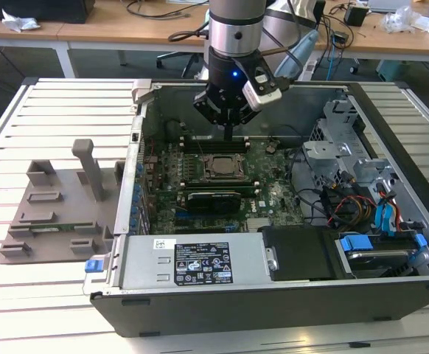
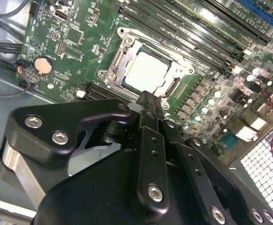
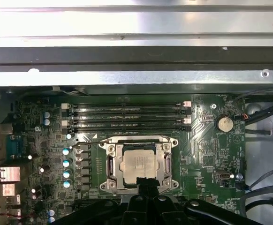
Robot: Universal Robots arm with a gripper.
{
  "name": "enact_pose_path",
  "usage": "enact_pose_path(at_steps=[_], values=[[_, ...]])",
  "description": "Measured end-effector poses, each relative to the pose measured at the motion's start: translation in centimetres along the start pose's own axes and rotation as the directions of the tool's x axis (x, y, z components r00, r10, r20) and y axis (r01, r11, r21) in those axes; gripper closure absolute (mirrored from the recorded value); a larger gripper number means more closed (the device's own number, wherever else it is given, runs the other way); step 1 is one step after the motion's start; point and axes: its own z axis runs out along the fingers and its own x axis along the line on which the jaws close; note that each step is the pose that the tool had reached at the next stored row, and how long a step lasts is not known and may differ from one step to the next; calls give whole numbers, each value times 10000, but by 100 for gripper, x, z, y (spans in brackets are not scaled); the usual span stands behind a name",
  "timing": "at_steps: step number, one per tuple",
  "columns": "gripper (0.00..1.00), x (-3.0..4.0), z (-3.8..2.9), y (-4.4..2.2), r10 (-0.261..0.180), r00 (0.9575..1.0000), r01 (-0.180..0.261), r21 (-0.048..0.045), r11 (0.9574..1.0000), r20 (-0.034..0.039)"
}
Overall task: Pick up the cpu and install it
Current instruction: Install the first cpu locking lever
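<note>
The small square silvery-grey cpu (image 3: 137, 164) lies flat inside the square metal socket frame (image 3: 109, 165) on the green motherboard (image 3: 207, 140), in the open black computer case (image 1: 273, 310) on the slatted white bench (image 1: 52, 110). The black end effector (image 2: 148, 101) hangs just above the socket's edge, its fingers drawn together with nothing between them. Long black memory slots (image 3: 127, 115) run just beside the socket frame.

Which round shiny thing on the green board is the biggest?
The coin battery, also in the second wrist view. The little silver capacitor tops near the cpu are far smaller.
</note>
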Motion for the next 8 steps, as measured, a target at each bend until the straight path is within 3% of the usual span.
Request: enact_pose_path(at_steps=[8], values=[[89, 0, 0, 0, -255, 9997, 255, -10, 9997, 2]])
